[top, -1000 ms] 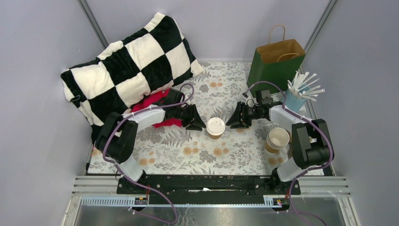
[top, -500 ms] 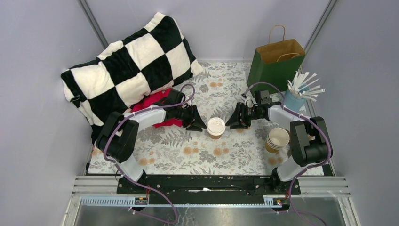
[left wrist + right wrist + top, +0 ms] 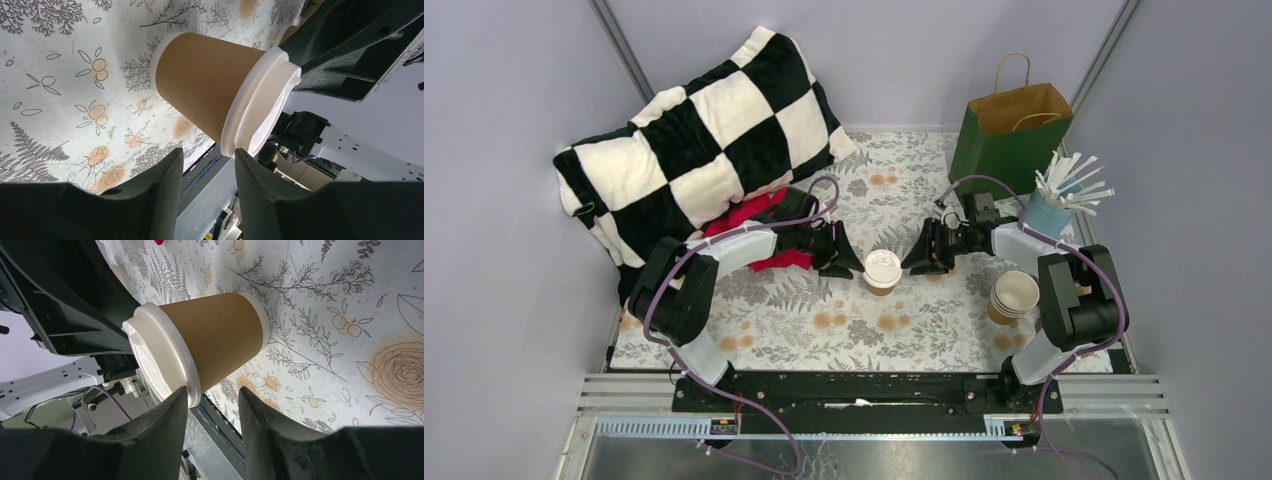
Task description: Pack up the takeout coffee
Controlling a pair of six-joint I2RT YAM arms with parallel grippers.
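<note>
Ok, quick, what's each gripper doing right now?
Left gripper: open, empty, just short of the small brown paper cup with the white plastic lid.
Right gripper: open, empty, on the cup's other side.

Paper, plastic, cloth
The takeout coffee (image 3: 883, 271) is matt brown kraft paper under a smooth, faintly glossy white plastic lid (image 3: 260, 100); the table cover (image 3: 894, 335) looks like matt printed cloth, the checked pillow (image 3: 694, 130) plush, the bag (image 3: 1009, 140) paper.

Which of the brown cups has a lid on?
The single cup standing between the left pincer and right pincer: it alone wears a white lid. The stacked cups off to the right are lidless, white insides showing.
</note>
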